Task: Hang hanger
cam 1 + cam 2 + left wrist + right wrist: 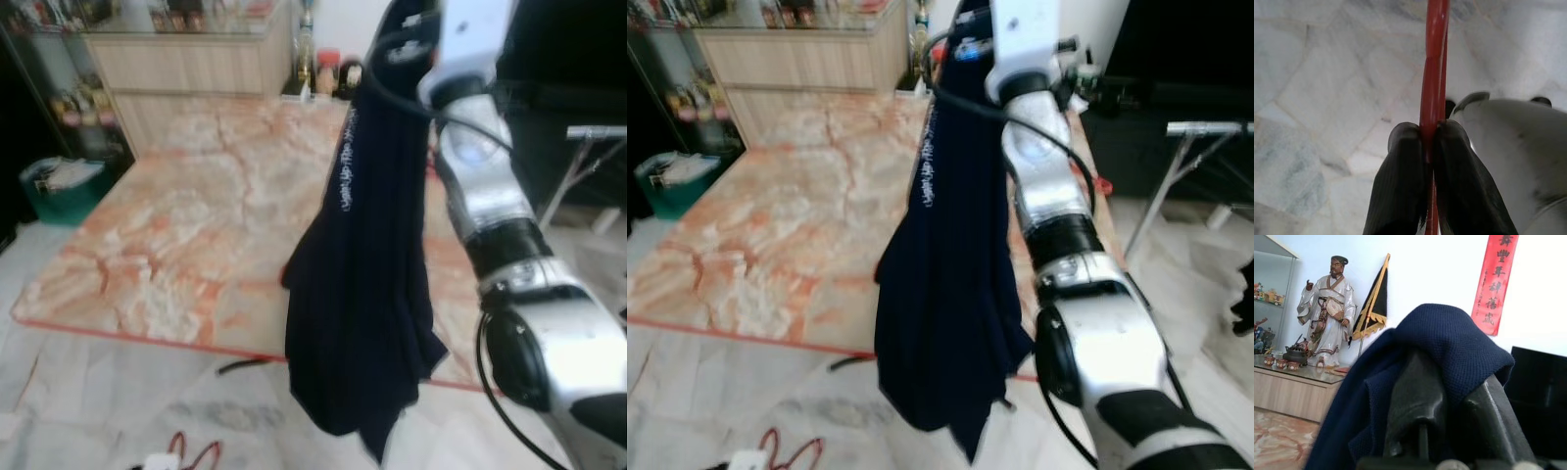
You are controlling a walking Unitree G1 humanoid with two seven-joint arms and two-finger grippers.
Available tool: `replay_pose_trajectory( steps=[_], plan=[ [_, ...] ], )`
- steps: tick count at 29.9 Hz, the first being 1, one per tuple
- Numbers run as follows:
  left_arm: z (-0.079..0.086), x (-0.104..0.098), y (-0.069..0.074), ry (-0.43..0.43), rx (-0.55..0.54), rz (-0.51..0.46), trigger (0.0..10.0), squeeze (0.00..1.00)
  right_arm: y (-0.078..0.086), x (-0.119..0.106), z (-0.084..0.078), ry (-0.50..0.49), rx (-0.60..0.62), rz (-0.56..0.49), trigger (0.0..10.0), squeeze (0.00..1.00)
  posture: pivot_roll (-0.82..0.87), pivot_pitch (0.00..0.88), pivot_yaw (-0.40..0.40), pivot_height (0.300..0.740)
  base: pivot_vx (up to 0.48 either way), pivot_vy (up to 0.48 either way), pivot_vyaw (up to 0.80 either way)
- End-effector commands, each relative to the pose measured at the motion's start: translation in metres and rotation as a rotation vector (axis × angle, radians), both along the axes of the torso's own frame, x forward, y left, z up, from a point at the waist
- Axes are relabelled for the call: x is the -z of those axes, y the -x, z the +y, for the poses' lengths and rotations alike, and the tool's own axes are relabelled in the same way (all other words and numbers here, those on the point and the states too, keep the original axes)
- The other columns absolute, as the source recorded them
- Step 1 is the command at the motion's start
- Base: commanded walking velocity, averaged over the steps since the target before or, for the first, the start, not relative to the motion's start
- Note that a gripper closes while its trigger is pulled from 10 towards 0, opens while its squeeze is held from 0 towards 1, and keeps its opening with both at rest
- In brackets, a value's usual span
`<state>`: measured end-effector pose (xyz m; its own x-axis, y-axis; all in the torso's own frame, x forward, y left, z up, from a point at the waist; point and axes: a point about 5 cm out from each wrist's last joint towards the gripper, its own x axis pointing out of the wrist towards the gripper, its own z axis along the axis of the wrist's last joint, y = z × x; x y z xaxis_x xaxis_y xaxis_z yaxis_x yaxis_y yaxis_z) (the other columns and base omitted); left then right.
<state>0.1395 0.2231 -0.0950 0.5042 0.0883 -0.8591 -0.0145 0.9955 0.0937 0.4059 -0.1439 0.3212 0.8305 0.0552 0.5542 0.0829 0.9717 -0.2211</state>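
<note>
While the left tool point(1429, 147) is pinching the red hanger point(1434, 63), the right tool point(1444, 396), clamping the navy garment point(362, 294) at twelve o'clock, is needing steady alignment.

One thin red plastic hanger point(1434, 73). One dark navy knitted garment point(364, 284) with white lettering. Two black-fingered grippers: left gripper point(1432, 161), right gripper point(1449, 396). One white robed figurine point(1327, 316). One red vertical banner point(1497, 279). One green bin point(59, 191).
</note>
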Motion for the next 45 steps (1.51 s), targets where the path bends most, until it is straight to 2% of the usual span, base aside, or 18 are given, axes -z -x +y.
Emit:
replay_pose_trajectory(
  steps=[1,3,5,8,9,11,13,15,18,19,21,28,29,30,45],
  plan=[
    [0.004,0.002,0.007,-0.016,0.015,0.03,10.0,0.0,0.001,0.009,0.01,0.006,-0.033,0.012,10.0,0.0,0.02,0.0,-0.017,0.74,0.33,0.0,0.0],
    [0.004,0.002,0.007,-0.016,0.015,0.031,10.0,0.0,0.001,0.014,0.01,0.007,-0.035,0.026,10.0,0.0,0.02,0.0,-0.02,0.74,0.321,0.0,0.0],
    [0.003,0.003,0.01,-0.009,0.016,0.042,10.0,0.0,0.003,0.052,0.011,0.013,-0.045,0.142,10.0,0.0,0.02,0.0,-0.024,0.74,0.0,0.0,0.0],
    [0.002,0.003,0.011,-0.007,0.013,0.043,10.0,0.0,0.004,0.062,0.011,0.006,-0.052,0.176,10.0,0.0,0.02,0.0,-0.024,0.74,0.0,0.0,0.0],
    [0.003,0.005,0.014,-0.015,0.022,0.057,10.0,0.0,0.01,0.09,0.01,0.001,-0.054,0.256,10.0,0.0,0.02,0.0,-0.024,0.74,0.0,0.0,0.0],
    [0.003,0.005,0.018,-0.014,0.022,0.064,10.0,0.0,0.021,0.121,0.005,-0.009,-0.061,0.347,10.0,0.0,0.01,0.0,-0.024,0.74,0.0,0.0,0.0],
    [0.004,0.006,0.019,-0.015,0.022,0.068,10.0,0.0,0.028,0.134,0.002,-0.008,-0.058,0.388,10.0,0.0,0.01,0.0,-0.024,0.74,0.0,0.0,0.0],
    [0.005,0.006,0.023,-0.019,0.028,0.078,10.0,0.0,0.044,0.153,-0.009,-0.024,-0.012,0.456,10.0,0.0,0.0,0.0,-0.021,0.74,0.0,0.0,0.0],
    [0.006,0.007,0.023,-0.018,0.029,0.081,10.0,0.0,0.051,0.157,-0.011,-0.034,-0.011,0.474,10.0,0.0,0.0,0.0,-0.021,0.74,0.0,0.0,0.0],
    [0.006,0.007,0.024,-0.018,0.033,0.084,10.0,0.0,0.063,0.161,-0.009,-0.033,-0.026,0.502,10.0,0.0,-0.01,0.0,-0.02,0.74,0.0,0.0,0.0],
    [0.006,0.007,0.025,-0.017,0.037,0.087,10.0,0.0,0.078,0.168,-0.007,-0.029,-0.044,0.542,10.0,0.0,-0.01,0.0,-0.022,0.74,0.0,0.0,0.0],
    [0.005,0.007,0.026,-0.019,0.053,0.092,10.0,0.0,0.112,0.19,-0.006,-0.039,-0.042,0.667,10.0,0.0,-0.02,0.0,-0.024,0.74,0.0,0.0,0.0],
    [0.004,0.008,0.026,-0.018,0.057,0.095,10.0,0.0,0.116,0.195,-0.006,-0.039,-0.04,0.69,10.0,0.95,-0.02,0.0,-0.024,0.74,0.0,0.0,0.0],
    [0.004,0.008,0.027,-0.018,0.062,0.098,10.0,0.0,0.12,0.199,-0.007,-0.042,-0.034,0.711,10.0,1.0,-0.02,0.0,-0.024,0.74,0.0,0.0,0.0],
    [0.006,0.01,0.034,-0.028,0.079,0.118,10.0,0.0,0.147,0.199,0.003,-0.05,-0.05,0.795,10.0,1.0,-0.02,0.0,-0.029,0.74,0.0,0.0,0.0]
  ],
)
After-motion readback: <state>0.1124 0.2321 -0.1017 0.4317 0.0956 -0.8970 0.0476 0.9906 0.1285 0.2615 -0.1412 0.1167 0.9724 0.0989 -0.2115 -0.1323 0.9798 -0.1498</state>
